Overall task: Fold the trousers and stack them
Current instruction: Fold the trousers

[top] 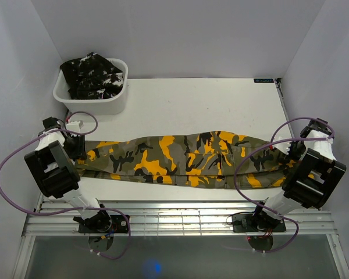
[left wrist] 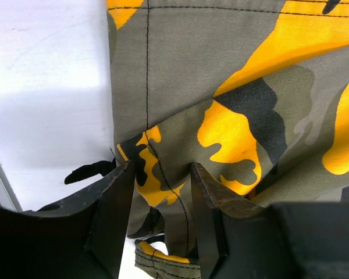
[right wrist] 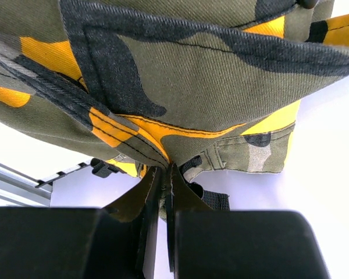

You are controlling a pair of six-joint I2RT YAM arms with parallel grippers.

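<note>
The olive-grey trousers (top: 180, 157) with orange-yellow and black patches lie stretched out left to right across the white table. My left gripper (top: 77, 148) is at their left end. In the left wrist view its fingers stand apart (left wrist: 160, 168) with a fold of the cloth (left wrist: 250, 87) between them, not pinched. My right gripper (top: 294, 154) is at the right end. In the right wrist view it is shut (right wrist: 164, 168) on an edge of the trousers (right wrist: 209, 70), near a belt loop and a black strap. The black trousers with white flecks (top: 93, 75) lie bunched in the tub.
The white plastic tub (top: 113, 103) stands at the back left of the table (top: 209, 104). A metal rail (top: 180, 218) runs along the near edge by the arm bases. White walls close in the left, back and right sides. Purple cables loop beside both arms.
</note>
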